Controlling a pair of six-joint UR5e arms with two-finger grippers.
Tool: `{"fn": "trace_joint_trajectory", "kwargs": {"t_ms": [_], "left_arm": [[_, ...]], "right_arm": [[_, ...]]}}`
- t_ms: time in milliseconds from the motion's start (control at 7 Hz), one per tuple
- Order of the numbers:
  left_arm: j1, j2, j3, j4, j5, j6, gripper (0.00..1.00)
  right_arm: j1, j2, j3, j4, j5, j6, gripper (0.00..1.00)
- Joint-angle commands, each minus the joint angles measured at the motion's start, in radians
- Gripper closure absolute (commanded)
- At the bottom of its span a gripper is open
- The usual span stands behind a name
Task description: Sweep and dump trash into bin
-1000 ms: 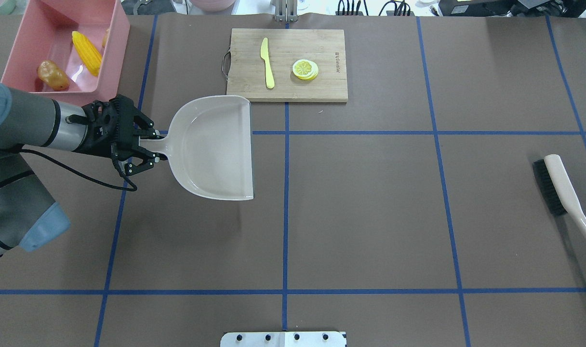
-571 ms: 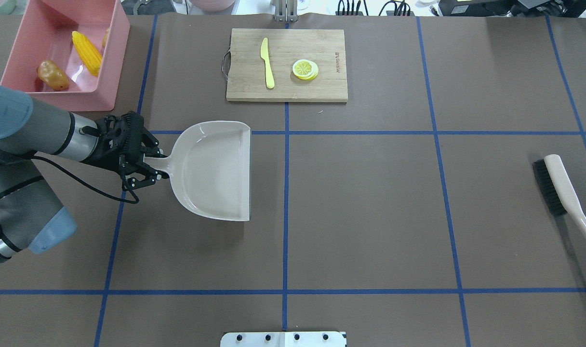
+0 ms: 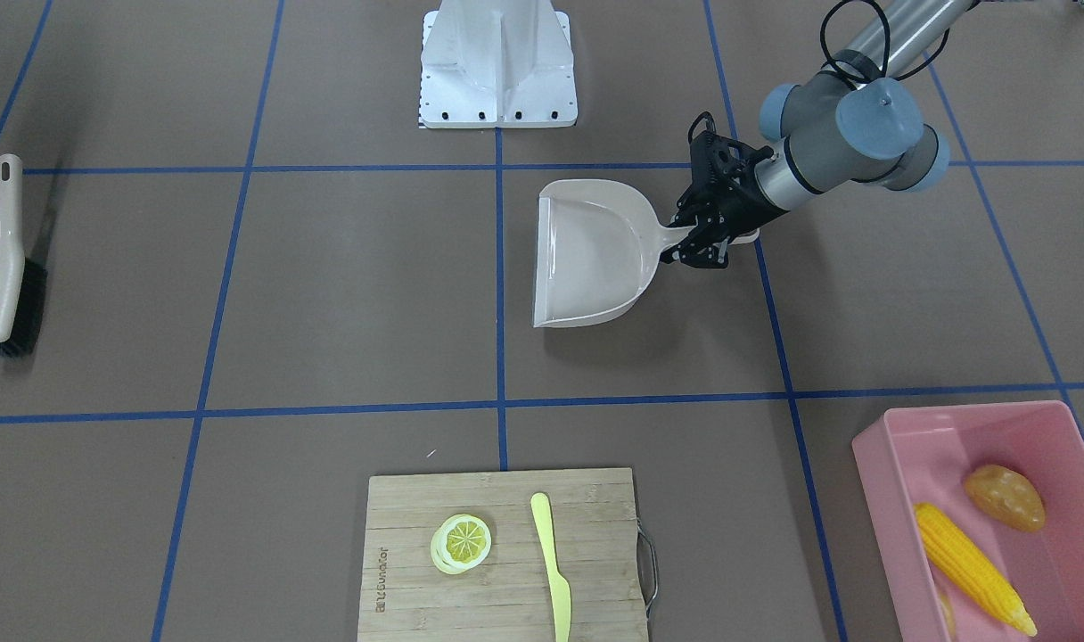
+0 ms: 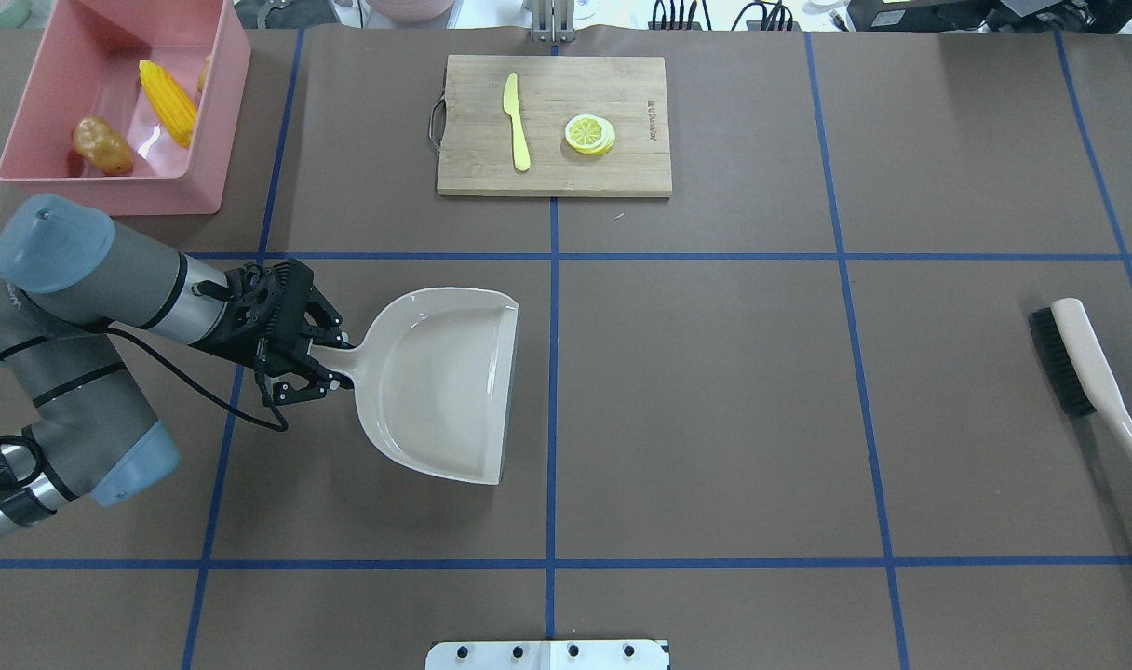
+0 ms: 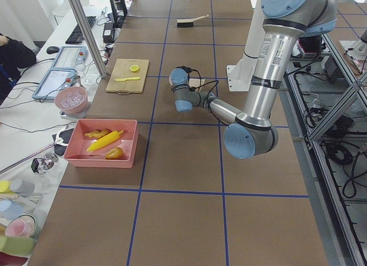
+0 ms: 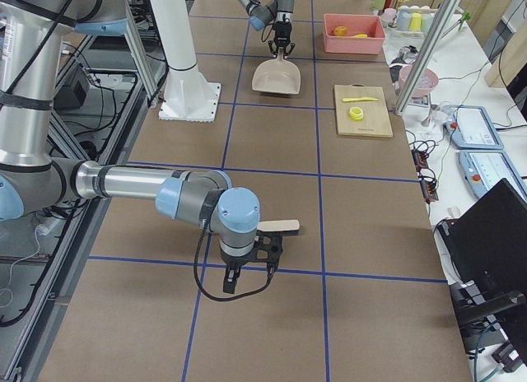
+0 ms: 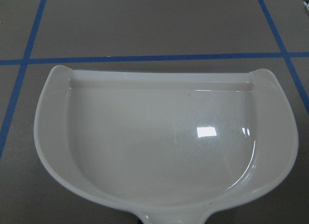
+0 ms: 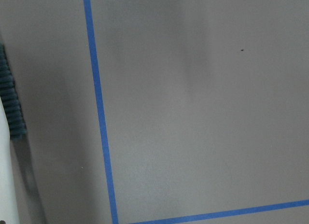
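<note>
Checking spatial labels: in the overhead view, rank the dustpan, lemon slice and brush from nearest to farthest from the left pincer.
1. dustpan, held in the left pincer.
2. lemon slice, far centre.
3. brush, at the right edge.

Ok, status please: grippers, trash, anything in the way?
Left gripper shut on dustpan handle, pan empty; right gripper state unclear. Corn cob, potato lump, ginger root in pink bin. Brush far from dustpan.
</note>
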Motion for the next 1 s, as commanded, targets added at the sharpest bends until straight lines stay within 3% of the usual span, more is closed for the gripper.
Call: {"fn": "trace_joint_trajectory", "kwargs": {"t_ms": [0, 857], "left_arm": [[0.001, -0.008, 0.018, -0.032, 0.002, -0.002, 1.0], [0.003, -0.017, 0.037, -0.035, 0.043, -0.09, 1.0]], "right_arm": [[0.0, 0.001, 0.0, 0.0, 0.0, 0.002, 0.0], [0.0, 0.001, 0.0, 0.0, 0.0, 0.0, 0.0]]}}
